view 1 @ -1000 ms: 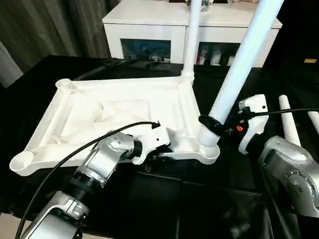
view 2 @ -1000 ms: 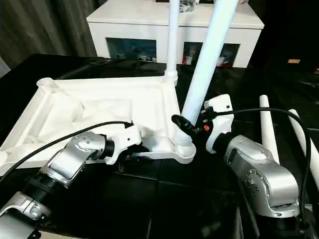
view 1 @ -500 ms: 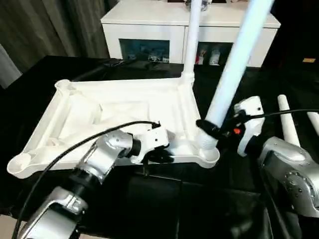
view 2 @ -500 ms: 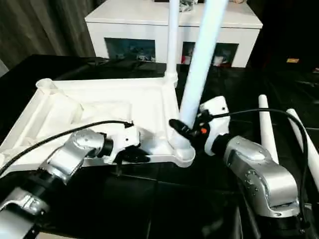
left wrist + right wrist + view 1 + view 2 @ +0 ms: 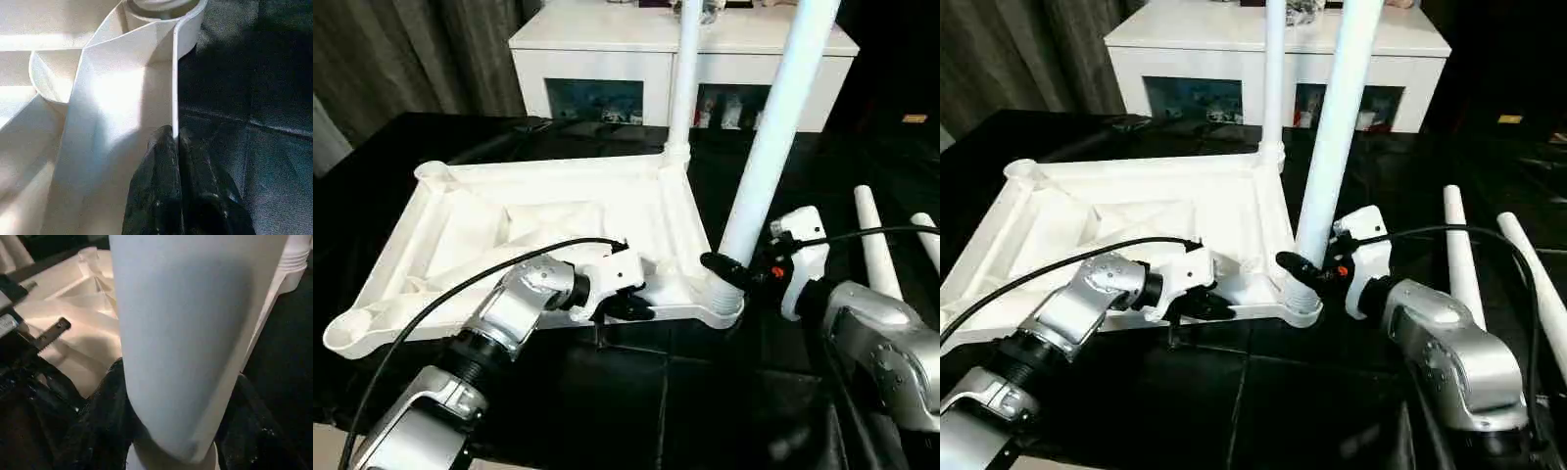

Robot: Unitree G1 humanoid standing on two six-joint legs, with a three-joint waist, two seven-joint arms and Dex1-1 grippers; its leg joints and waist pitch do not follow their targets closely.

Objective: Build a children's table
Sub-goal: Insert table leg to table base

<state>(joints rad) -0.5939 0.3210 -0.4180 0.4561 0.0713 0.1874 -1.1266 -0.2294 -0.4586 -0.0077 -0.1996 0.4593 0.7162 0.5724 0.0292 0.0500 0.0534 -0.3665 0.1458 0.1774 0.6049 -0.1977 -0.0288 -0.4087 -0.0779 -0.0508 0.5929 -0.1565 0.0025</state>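
The children's table top (image 5: 548, 220) lies upside down on the black work table, ribbed underside up. One white leg (image 5: 683, 78) stands in its far right corner socket. A second leg (image 5: 773, 127) stands in the near right socket (image 5: 724, 297), leaning slightly right. My right gripper (image 5: 736, 269) is shut on this leg just above the socket; the right wrist view has the leg (image 5: 195, 333) between the black fingers (image 5: 110, 401). My left gripper (image 5: 641, 311) is shut on the top's thin near rim (image 5: 174, 88), pinching it between its fingertips.
Two loose white legs (image 5: 876, 245) (image 5: 927, 233) lie on the black cover to the right. A white cabinet with glass doors (image 5: 607, 59) stands behind the table. The near left corner socket (image 5: 347, 333) reaches towards the table's front left.
My left gripper has closed onto the near rim of the table top. The leg in my right gripper has tipped more upright in its socket.
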